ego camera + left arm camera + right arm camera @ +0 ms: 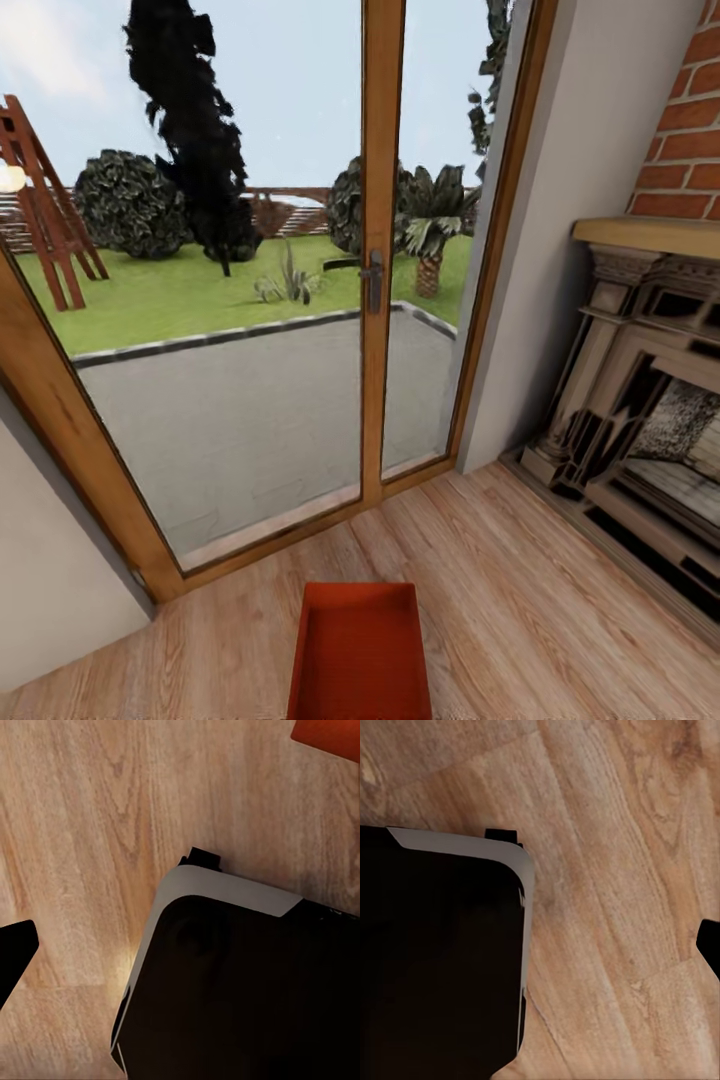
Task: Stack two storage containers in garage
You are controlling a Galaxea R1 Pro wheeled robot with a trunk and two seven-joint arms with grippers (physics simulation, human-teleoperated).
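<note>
So you were facing the glass garden doors (pixel 300 300) w/ one storage container (pixel 360 655) on the wood-plank floor (pixel 520 590) right below your view, centred, open side up, short of the door sill. Right of that stood the stone fireplace (pixel 640 400) under the brick chimney (pixel 685 120). L wrist cam caught an orange-red corner (pixel 330 736) of a container & the robot base (pixel 240 982). Gripper states: can't tell for either.
</note>
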